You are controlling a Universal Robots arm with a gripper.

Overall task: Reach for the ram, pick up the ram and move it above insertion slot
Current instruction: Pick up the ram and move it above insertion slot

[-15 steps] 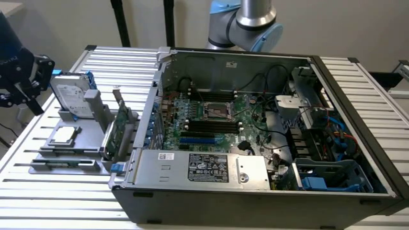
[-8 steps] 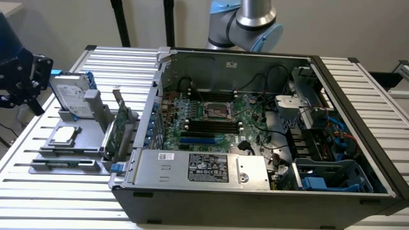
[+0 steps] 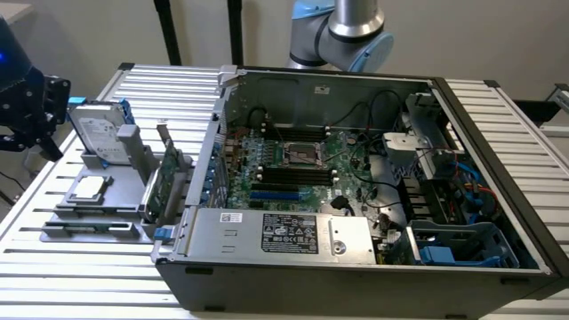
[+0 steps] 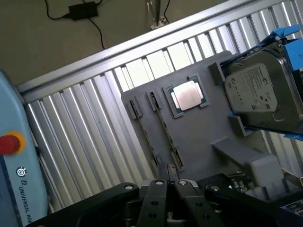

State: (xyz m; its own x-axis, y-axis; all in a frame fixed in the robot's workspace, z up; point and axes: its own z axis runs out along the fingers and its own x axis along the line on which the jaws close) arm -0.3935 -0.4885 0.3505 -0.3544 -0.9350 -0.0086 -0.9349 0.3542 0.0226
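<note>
Table [image 3: 498,120] of aluminium slats is seen carrying everything. An open computer case [image 3: 266,280] is laid on it, with the motherboard [image 3: 302,167] exposed and its dark memory slots [image 3: 294,177] near the middle. Towards the exterior view's left of the case, a grey fixture [image 3: 120,193] is placed on the slats. The gripper [image 4: 171,182] is held beyond the fixture's far side from the case, apart from it. Its fingers are pressed together and nothing is gripped between them. A hard drive [image 3: 98,130] is stood upright in the fixture, and a green expansion card [image 3: 160,183] is set on edge at the side nearest the case. A processor [image 3: 92,188] is laid flat in its recess. The ram [image 4: 164,130] is seated on edge in a narrow groove of the fixture, beside the processor, with one end close to the fingertips in the wrist view.
</note>
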